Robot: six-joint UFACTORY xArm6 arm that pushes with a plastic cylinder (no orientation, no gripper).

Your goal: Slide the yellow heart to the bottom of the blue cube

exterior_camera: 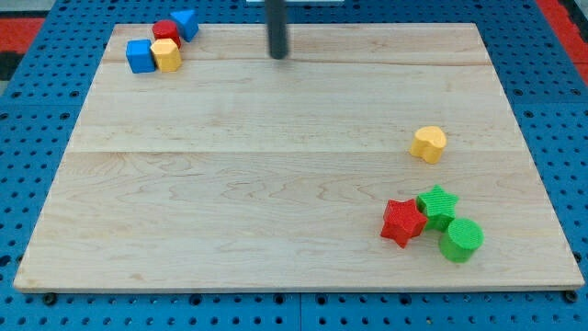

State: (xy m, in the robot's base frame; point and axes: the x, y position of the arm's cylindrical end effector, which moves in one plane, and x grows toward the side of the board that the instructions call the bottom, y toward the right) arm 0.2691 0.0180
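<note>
The yellow heart point(428, 143) lies alone on the wooden board at the view's right, a little above the middle height. The blue cube point(140, 56) sits at the view's top left, touching a yellow hexagonal block point(166, 54) on its right. My tip point(277, 54) is near the view's top centre, well right of the blue cube and far up and left of the yellow heart, touching no block.
A red block point(165, 30) and a blue triangular block point(186, 23) crowd above and right of the yellow hexagon. At the view's bottom right a red star point(402, 222), a green star point(437, 205) and a green cylinder point(460, 240) cluster below the heart.
</note>
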